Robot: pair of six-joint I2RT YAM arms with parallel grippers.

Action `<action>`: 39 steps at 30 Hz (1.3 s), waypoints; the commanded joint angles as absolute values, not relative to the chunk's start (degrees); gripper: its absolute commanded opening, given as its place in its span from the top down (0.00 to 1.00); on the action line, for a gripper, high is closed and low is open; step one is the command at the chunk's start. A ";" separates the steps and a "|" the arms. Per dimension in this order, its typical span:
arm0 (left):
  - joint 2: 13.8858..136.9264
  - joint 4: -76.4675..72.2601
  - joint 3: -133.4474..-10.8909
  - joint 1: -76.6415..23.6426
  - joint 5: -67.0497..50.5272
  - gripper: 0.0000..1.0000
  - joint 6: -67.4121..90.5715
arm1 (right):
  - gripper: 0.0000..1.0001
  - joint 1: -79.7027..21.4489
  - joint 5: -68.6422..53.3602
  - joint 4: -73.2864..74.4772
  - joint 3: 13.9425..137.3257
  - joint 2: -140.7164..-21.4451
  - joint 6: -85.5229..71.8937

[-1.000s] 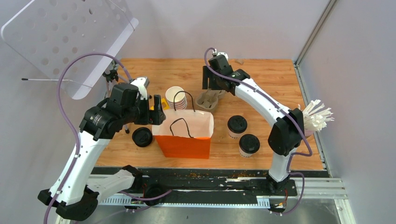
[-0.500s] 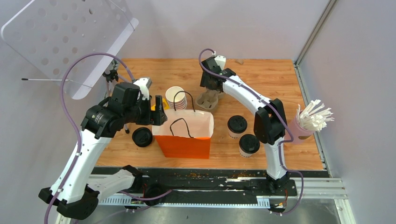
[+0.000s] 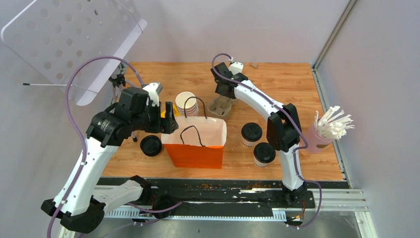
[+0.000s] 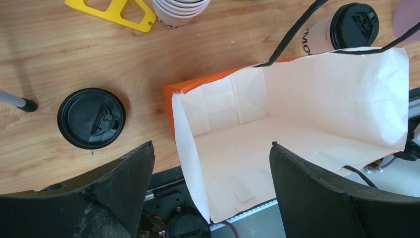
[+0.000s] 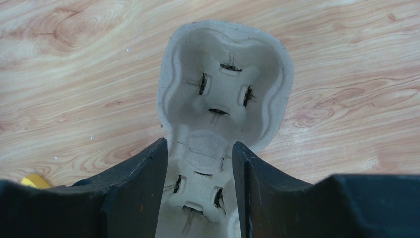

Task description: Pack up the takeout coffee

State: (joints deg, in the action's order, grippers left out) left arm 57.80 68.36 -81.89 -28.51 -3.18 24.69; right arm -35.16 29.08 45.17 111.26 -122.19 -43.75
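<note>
Two white paper cups with black lids stand right of the orange paper bag (image 3: pixel 195 148): one coffee cup (image 3: pixel 251 133) further back and a second (image 3: pixel 264 153) nearer. One of them, with dark lettering, shows past the bag in the left wrist view (image 4: pixel 346 27). My left gripper (image 3: pixel 168 116) is open and empty, its jaws astride the bag's left wall (image 4: pixel 190 144) above the open, empty bag. My right gripper (image 3: pixel 224 94) is part open above the narrow waist of the grey pulp cup carrier (image 3: pixel 221 106), seen in the right wrist view (image 5: pixel 225 84), at the back of the table.
A loose black lid (image 3: pixel 150 145) lies left of the bag. A stack of lidless white cups (image 3: pixel 185 102) and a yellow plastic piece (image 4: pixel 116 10) sit behind the bag. A pink cup of straws (image 3: pixel 329 126) stands at the right edge. A small tripod (image 3: pixel 119 79) stands back left.
My right arm has lowered its gripper towards the cup carrier. The left arm, bag and cups have not moved.
</note>
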 commanded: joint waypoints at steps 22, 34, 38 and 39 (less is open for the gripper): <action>57.44 68.89 -83.99 -28.63 -3.73 0.08 21.96 | 0.58 -35.06 30.02 47.51 114.20 -127.53 -45.90; 56.95 67.91 -83.21 -28.62 -2.82 0.07 22.17 | 0.66 -35.49 30.83 46.89 115.91 -124.68 -41.39; 56.52 68.06 -83.09 -28.60 -2.18 0.07 22.31 | 0.66 -35.52 30.57 45.83 117.29 -124.08 -38.75; 56.53 68.30 -83.25 -28.58 -1.93 0.07 22.25 | 0.66 -35.56 30.51 45.74 117.64 -123.98 -38.26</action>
State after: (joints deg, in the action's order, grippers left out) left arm 57.47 69.47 -83.29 -28.51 -2.90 22.17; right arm -35.20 29.52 47.53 113.78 -127.04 -41.78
